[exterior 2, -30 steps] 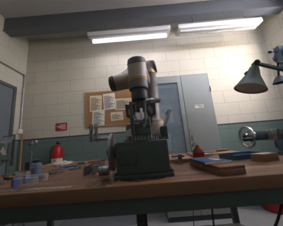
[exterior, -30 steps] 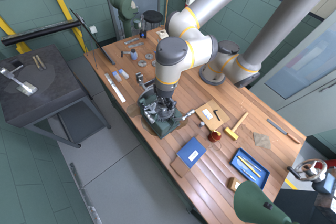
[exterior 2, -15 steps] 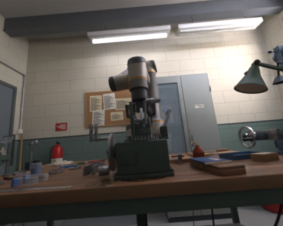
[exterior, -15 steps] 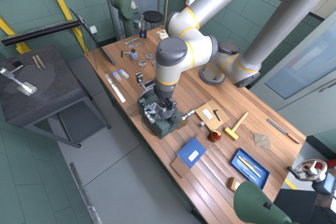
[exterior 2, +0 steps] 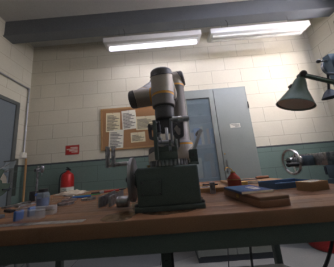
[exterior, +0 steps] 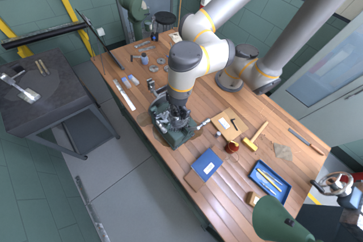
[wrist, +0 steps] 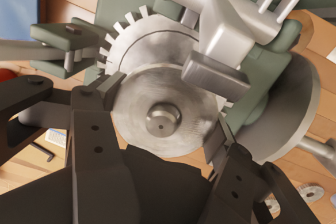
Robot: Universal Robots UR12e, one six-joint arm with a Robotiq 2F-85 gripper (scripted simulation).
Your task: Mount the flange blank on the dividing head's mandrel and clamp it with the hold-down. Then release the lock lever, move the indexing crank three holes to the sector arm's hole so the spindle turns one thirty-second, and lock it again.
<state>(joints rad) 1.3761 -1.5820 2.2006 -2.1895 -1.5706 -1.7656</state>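
Note:
The round steel flange blank (wrist: 165,111) sits over the mandrel tip (wrist: 162,119), which shows through its centre, above a toothed wheel (wrist: 135,41) on the green dividing head (exterior: 173,126) (exterior 2: 167,184). My gripper (wrist: 164,110) (exterior: 176,115) hangs straight down over the head and grips the blank by its rim. A grey hold-down bar (wrist: 214,75) reaches over the blank's far edge. A lever with a knob (exterior: 202,123) sticks out of the head toward the right. The index plate (exterior 2: 131,179) faces left in the second side camera.
The bench's front edge (exterior: 152,157) runs just beside the head. Near it lie a blue book (exterior: 206,164), a red oil can (exterior: 231,147), a mallet (exterior: 255,137) and a blue tray (exterior: 269,180). Spare discs (exterior: 157,65) lie behind. A lamp (exterior 2: 296,93) hangs at right.

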